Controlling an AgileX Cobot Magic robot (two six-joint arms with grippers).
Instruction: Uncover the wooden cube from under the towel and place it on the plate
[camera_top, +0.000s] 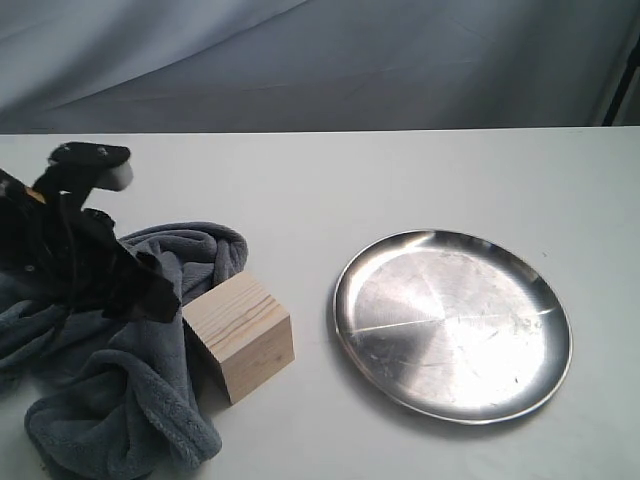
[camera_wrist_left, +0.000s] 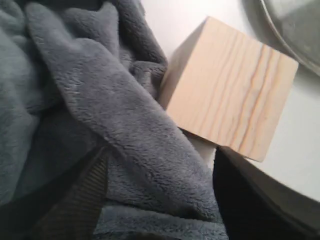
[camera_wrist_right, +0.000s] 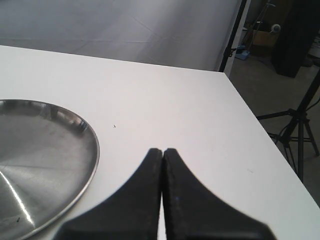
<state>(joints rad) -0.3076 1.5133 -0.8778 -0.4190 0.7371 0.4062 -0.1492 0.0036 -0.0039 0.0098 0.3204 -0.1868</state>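
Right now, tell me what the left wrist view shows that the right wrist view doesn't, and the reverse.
Left wrist only: the grey towel bunched against one side of the wooden cube. Right wrist only: the right hand, shut and empty, and a tripod on the floor beyond the table. Both: the steel plate and the white table.

A white table (camera_top: 400, 180) stands before a blue-grey cloth backdrop (camera_top: 300, 60) with soft folds. Past the table's corner the floor (camera_wrist_right: 260, 85) is grey; a black tripod (camera_wrist_right: 299, 114) stands on it, and a thin black pole (camera_wrist_right: 233, 35) rises beside the backdrop. The light is even
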